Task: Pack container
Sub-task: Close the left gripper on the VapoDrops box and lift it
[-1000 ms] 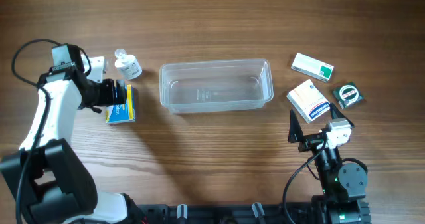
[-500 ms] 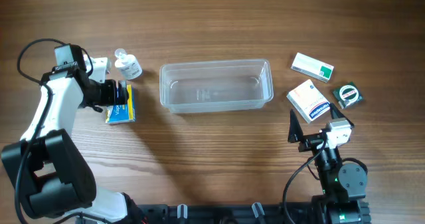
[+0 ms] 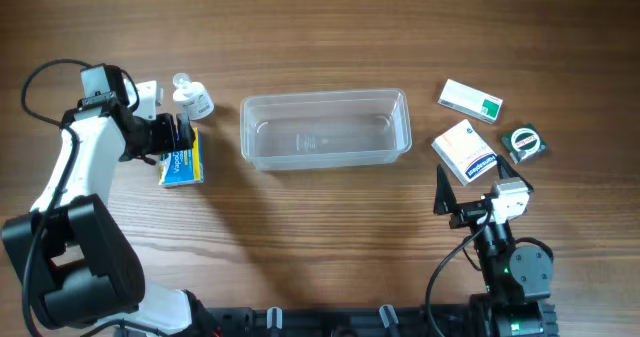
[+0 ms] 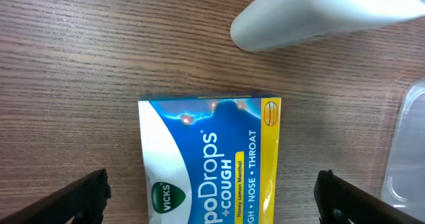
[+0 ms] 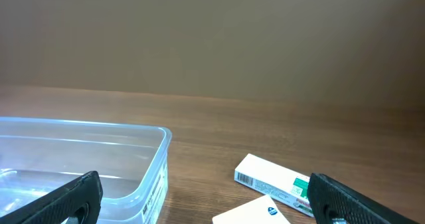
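The clear plastic container (image 3: 325,98) stands empty at the table's middle; its rim (image 5: 86,128) also shows in the right wrist view. My left gripper (image 3: 182,135) is open above the far end of a blue and yellow cough-drop box (image 3: 182,164). In the left wrist view that box (image 4: 209,151) lies between the two spread fingertips (image 4: 86,196), untouched. My right gripper (image 3: 467,197) is open near the front right, facing the container, with nothing between its fingers (image 5: 74,196).
A small white bottle (image 3: 192,100) lies just beyond the cough-drop box. Right of the container lie a white box with green print (image 3: 470,100), a white box with blue and orange print (image 3: 465,149) and a round green item (image 3: 524,141).
My left gripper has shifted slightly to the right over the cough-drop box. The right arm has not moved.
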{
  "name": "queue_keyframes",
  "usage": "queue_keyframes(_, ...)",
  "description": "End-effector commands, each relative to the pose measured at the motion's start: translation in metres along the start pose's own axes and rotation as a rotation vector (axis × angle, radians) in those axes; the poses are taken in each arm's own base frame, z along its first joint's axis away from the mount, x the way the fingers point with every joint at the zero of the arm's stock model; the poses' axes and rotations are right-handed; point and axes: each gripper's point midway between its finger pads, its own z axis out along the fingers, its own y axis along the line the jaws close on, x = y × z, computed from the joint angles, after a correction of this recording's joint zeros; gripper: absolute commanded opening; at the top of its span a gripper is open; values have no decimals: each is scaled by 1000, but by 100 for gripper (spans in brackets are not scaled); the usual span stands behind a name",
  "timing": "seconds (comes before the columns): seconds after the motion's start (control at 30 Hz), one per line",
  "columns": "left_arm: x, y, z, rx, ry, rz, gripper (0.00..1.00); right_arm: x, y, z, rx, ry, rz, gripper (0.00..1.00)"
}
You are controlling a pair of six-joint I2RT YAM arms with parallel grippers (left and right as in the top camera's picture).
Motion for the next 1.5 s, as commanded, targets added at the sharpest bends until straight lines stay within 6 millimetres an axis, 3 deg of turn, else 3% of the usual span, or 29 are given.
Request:
queue_keyframes(0.0, 4, -5, 4, 25, 17, -9, 100, -1, 1, 0, -8, -7, -11, 100)
queue_keyframes(0.4, 11, -20, 11, -81, 56, 89, 100, -1, 1, 0, -8, -7, -11, 100)
queue_keyframes(0.67, 9, -14, 12, -122, 40, -82, 98, -1, 1, 0, -8, -7, -10, 100)
queue_keyframes(0.8, 11, 7, 8, -285, 34, -104, 100, -1, 1, 0, -8, -7, -10, 100)
queue_keyframes(1.27, 17, -7, 22, -192, 79, -29, 100, -1, 1, 0, -8, -7, -10, 100)
queue_keyframes(1.47, 35, -5, 32, -193, 112, -31, 100, -1, 1, 0, -8, -7, -10, 100)
